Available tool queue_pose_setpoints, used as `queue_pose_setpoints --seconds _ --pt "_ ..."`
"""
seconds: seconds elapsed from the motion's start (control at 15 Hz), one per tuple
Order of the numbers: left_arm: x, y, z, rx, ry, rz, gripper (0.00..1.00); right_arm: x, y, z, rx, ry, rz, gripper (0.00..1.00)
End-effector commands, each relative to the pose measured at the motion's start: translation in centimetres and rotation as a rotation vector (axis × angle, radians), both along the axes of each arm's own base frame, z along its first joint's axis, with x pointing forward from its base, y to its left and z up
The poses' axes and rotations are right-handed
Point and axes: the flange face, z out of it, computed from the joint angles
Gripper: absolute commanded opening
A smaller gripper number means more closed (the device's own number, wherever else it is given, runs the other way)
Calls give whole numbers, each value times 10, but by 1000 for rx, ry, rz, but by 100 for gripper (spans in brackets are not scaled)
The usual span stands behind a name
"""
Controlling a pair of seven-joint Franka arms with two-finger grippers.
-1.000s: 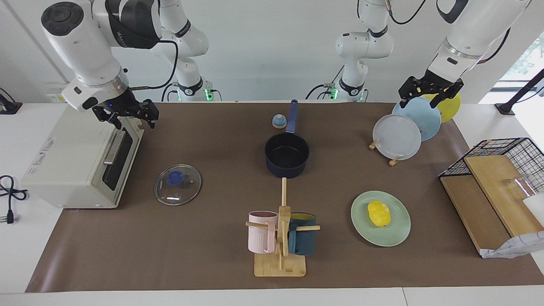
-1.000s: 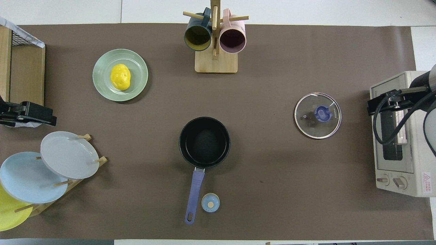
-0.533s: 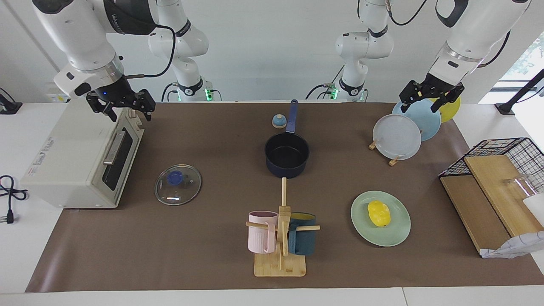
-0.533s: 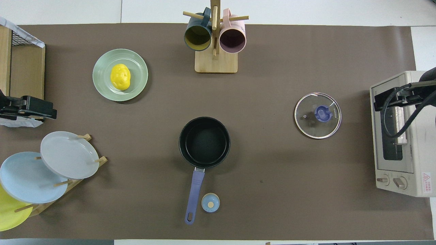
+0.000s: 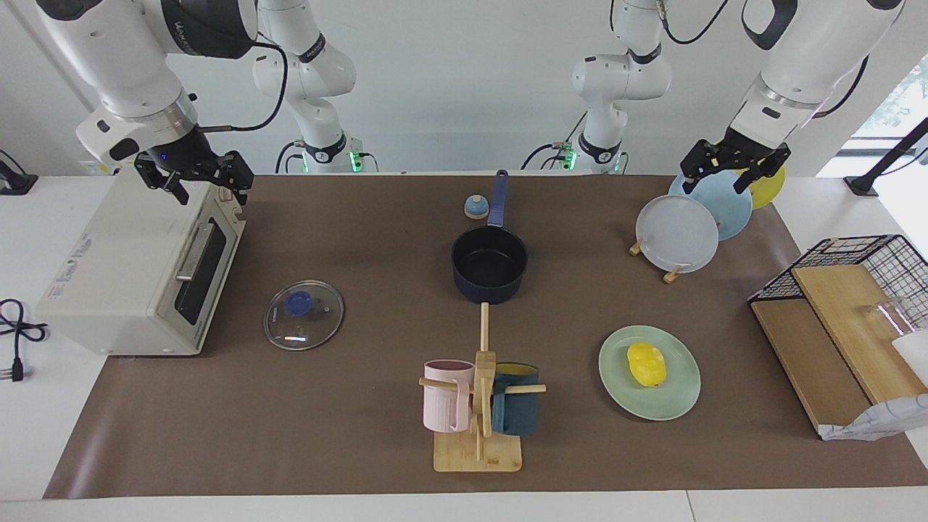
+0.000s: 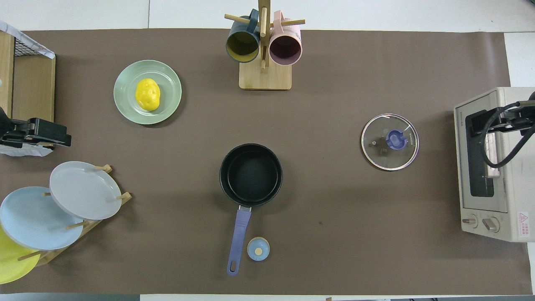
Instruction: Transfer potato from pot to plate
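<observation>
The yellow potato (image 5: 647, 364) (image 6: 147, 94) lies on the mint-green plate (image 5: 681, 400) (image 6: 125, 106), farther from the robots than the plate rack. The navy pot (image 5: 489, 264) (image 6: 250, 173) stands mid-table, empty, with its handle toward the robots. My left gripper (image 5: 718, 177) (image 6: 58, 138) is open and empty, up in the air over the plate rack. My right gripper (image 5: 209, 190) (image 6: 480, 125) is open and empty, over the toaster oven's top edge.
A toaster oven (image 5: 138, 268) stands at the right arm's end, with a glass lid (image 5: 303, 314) beside it. There is also a mug tree (image 5: 478, 406) with two mugs, a rack of plates (image 5: 678, 233), a wire basket with wooden boards (image 5: 855, 304), and a small blue knob (image 5: 475, 207) by the pot handle.
My right gripper has risen slightly. It also shifted a little over the toaster oven. The left one stayed in place over the rack. Nothing on the table moved.
</observation>
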Motion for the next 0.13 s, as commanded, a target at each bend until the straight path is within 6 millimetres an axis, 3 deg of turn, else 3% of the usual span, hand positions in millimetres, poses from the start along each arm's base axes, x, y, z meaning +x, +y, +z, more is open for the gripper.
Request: queue_pose_setpoints --seconds 0.0,0.07 --pt "-2 4 -1 16 -5 -12 100 -1 0 0 4 -4 3 100" --pt "-2 3 -1 15 -7 -12 100 -1 -1 0 5 -4 3 100"
